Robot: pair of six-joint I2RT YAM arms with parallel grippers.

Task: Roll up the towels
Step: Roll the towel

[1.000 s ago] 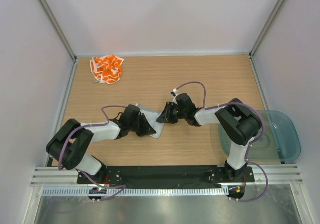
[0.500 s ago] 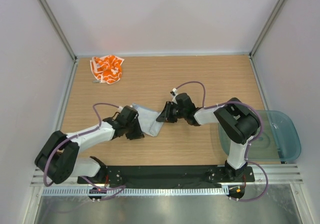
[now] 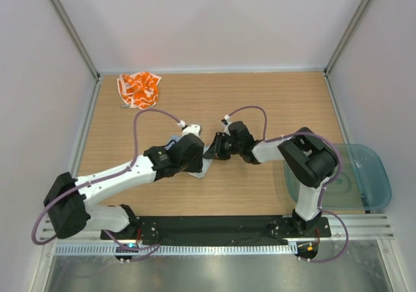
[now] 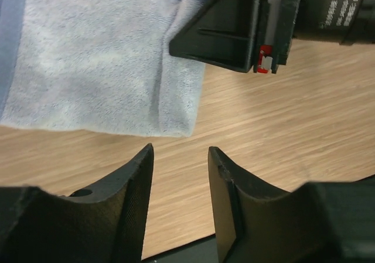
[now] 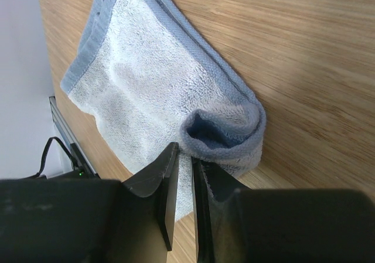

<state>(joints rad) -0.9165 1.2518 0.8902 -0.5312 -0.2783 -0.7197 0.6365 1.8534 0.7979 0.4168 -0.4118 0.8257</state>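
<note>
The grey-blue towel (image 3: 204,168) lies mid-table, mostly hidden under my left wrist in the top view. One end is curled into a small roll (image 5: 225,131), and the rest lies flat (image 4: 99,58). My right gripper (image 5: 185,152) is shut on the edge of that roll (image 3: 209,154). My left gripper (image 4: 180,157) is open and empty, hovering over bare wood just short of the towel's near edge (image 3: 194,159). The orange-patterned towel (image 3: 138,89) lies crumpled at the far left corner, away from both grippers.
A translucent teal tray (image 3: 374,175) overhangs the table's right edge beside the right arm's base. Grey walls enclose the wooden table (image 3: 273,103) on three sides. The right gripper's black body (image 4: 234,28) is close in front of my left fingers.
My left gripper has opened, and its arm has lifted and turned it. The right gripper has stayed put on the rolled edge.
</note>
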